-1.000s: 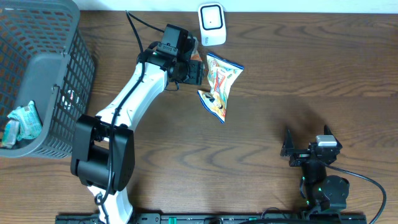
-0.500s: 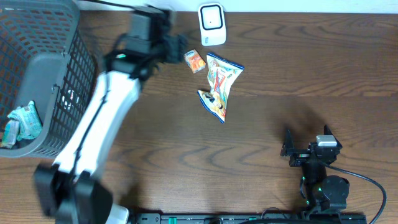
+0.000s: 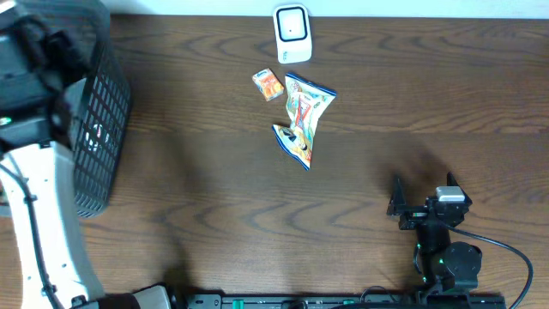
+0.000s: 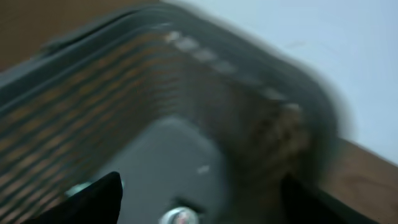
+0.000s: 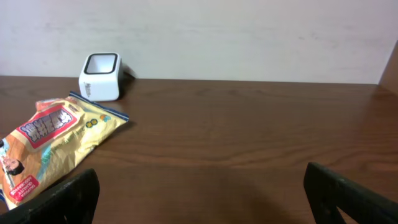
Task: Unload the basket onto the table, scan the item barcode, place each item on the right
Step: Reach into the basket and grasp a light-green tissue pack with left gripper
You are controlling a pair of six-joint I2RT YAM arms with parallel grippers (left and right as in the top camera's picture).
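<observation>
Left gripper (image 4: pixel 205 199) spread wide, empty, over grey plastic mesh basket (image 3: pixel 103 103), right gripper (image 5: pixel 202 193) spread too, small orange packet (image 3: pixel 268 83) on brown wooden table (image 3: pixel 214 197), just beside colourful crinkled snack bag (image 3: pixel 303 116), near white box-shaped scanner (image 3: pixel 292 33)

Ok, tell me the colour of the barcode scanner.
The scanner is white with a dark window; the right wrist view shows it best.

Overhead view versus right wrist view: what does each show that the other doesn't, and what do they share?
Only overhead: the dark grey plastic mesh basket at the table's left end and the white left arm beside it. Only right wrist: the upper part of the pale wall behind the table. Both: the white box-shaped scanner, the yellow printed snack bag and the dark wooden table.
</observation>
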